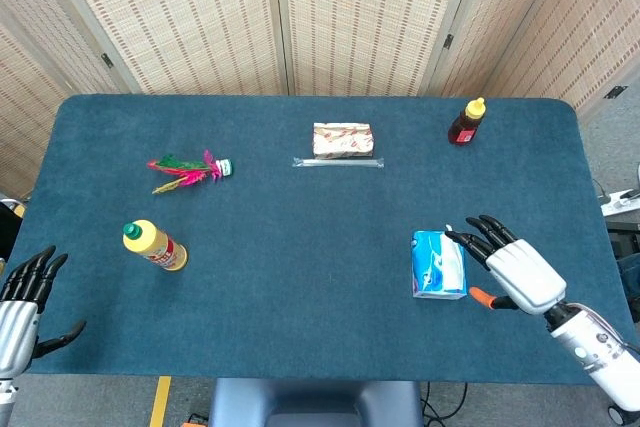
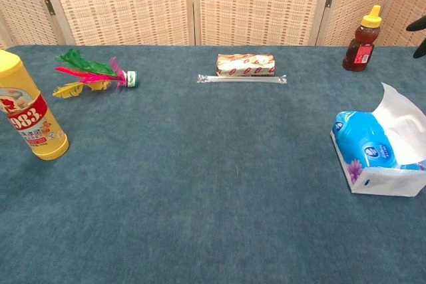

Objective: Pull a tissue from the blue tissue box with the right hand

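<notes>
- Step in hand, as I judge it: the approach. The right hand (image 1: pixel 515 272) hovers just right of the blue tissue box (image 1: pixel 438 264), its dark fingertips (image 1: pixel 462 239) spread, reaching over the box's right edge and holding nothing.
- The box sits at the near right of the blue table (image 1: pixel 300 277). A white tissue (image 2: pixel 403 121) stands up out of its top slot, not yet pulled.
- Whether a fingertip already touches the tissue, I cannot tell from the head view; the chest view shows only dark tips at the right edge.
- Next move likely calls for closing thumb and finger on the raised tissue, then lifting straight up. The light box might come up with it.
- Left hand (image 1: pixel 22 297) idles at the near left table edge, fingers apart, empty.
- Writing: the yellow bottle (image 2: pixel 28 108) reads "983" on a red-and-white label. The box shows a round blue logo, too small to read. Honey bottle (image 2: pixel 362 39) label unreadable.
</notes>
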Controlling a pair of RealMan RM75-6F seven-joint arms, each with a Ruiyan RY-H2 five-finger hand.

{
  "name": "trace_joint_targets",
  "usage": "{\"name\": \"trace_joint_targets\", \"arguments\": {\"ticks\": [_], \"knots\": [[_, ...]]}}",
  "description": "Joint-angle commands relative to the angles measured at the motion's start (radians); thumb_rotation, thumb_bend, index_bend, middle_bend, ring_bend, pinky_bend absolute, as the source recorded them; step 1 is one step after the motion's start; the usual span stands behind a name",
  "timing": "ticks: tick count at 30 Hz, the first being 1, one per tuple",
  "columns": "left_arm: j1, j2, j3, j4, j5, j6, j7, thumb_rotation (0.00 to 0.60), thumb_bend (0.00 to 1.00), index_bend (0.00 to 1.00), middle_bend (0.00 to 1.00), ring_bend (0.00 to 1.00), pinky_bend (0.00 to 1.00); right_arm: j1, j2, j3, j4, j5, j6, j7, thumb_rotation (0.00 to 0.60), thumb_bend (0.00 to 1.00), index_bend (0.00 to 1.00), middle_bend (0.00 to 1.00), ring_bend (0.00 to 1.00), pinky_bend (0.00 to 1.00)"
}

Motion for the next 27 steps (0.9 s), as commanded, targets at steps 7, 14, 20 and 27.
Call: {"name": "trace_joint_targets", "arguments": {"ticks": [7, 14, 20, 27], "knots": [[0.002, 0.0, -0.001, -0.003, -0.003, 0.003, 0.004, 0.6, 0.25, 0.0, 0.0, 0.0, 0.13, 0.059, 0.089, -0.045, -0.059, -0.011, -0.132, -0.016, 0.6, 0.2, 0.09, 0.22, 0.0, 0.07], [0.002, -0.003, 0.002, -0.002, 0.0, 0.001, 0.012, 0.6, 0.25, 0.0, 0.0, 0.0, 0.13, 0.033, 0.069, -0.059, -0.032, -0.003, -0.108, -0.089, 0.6, 0.2, 0.09, 0.22, 0.0, 0.07], [0.003, -0.004, 0.002, -0.004, 0.0, 0.002, 0.016, 0.6, 0.24, 0.0, 0.0, 0.0, 0.13, 0.05, 0.043, -0.05, -0.022, 0.048, -0.155, -0.144, 0.6, 0.2, 0.09, 0.22, 0.0, 0.07], [0.003, -0.002, 0.001, -0.002, -0.005, 0.001, 0.006, 0.6, 0.25, 0.0, 0.0, 0.0, 0.13, 0.072, 0.008, -0.031, -0.002, 0.129, -0.209, -0.212, 0.6, 0.2, 0.09, 0.22, 0.0, 0.07]]}}
